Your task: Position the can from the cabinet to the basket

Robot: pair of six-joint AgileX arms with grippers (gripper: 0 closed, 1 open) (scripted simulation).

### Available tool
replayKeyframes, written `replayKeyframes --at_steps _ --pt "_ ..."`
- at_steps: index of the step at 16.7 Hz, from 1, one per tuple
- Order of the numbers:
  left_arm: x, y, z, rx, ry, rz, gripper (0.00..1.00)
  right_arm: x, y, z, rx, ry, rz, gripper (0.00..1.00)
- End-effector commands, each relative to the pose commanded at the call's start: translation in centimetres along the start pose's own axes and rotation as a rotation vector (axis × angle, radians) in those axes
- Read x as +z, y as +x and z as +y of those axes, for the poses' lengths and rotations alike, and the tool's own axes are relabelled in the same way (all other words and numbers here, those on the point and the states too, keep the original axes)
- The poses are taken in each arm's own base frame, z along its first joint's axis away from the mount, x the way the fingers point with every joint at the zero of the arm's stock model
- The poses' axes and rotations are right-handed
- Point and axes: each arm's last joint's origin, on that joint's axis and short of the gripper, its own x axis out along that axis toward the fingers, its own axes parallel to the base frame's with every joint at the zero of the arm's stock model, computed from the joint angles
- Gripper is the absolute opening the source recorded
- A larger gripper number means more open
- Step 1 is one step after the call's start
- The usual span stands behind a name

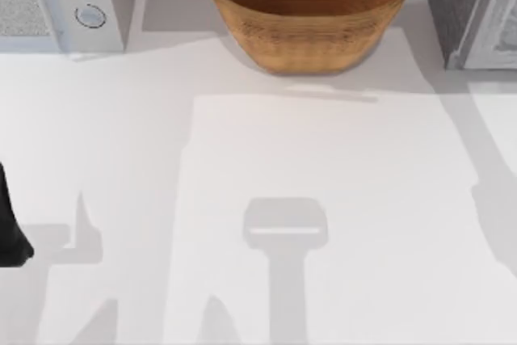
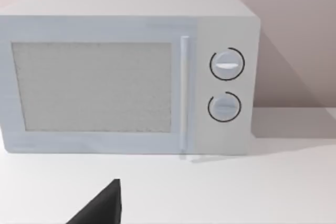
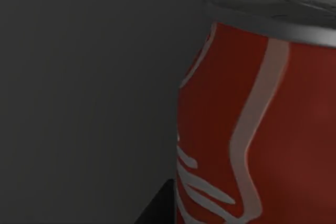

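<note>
The red can (image 3: 262,129), with white markings and a grey top, stands upright very close in the right wrist view, against the dark inside wall of the cabinet (image 3: 79,77). A dark part of my right gripper (image 3: 157,211) shows right beside the can's side. In the top view the cabinet (image 1: 460,6) is a dark grey speckled box with a white framed door at the back right. The tan wicker basket (image 1: 308,6) stands at the back middle, with nothing showing inside it. My left arm (image 1: 8,232) is parked at the table's left edge.
A white microwave (image 1: 73,2) with two round knobs stands at the back left, and it faces the left wrist camera (image 2: 126,77). The white table (image 1: 323,167) lies open between basket and front edge, crossed by arm shadows.
</note>
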Motion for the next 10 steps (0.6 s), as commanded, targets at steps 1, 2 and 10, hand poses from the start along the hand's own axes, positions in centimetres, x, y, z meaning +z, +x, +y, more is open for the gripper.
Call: replayKeyframes --at_steps 1,2,10 --pt "0.0 0.0 0.0 0.000 0.000 0.000 1.00 0.0 0.0 0.0 0.000 0.000 0.000 0.00" --pt "0.0 0.0 0.0 0.000 0.000 0.000 1.00 0.0 0.0 0.0 0.000 0.000 0.000 0.00" --pt "0.0 0.0 0.0 0.000 0.000 0.000 1.00 0.6 -1.4 0.4 0.004 -0.001 0.007 0.00"
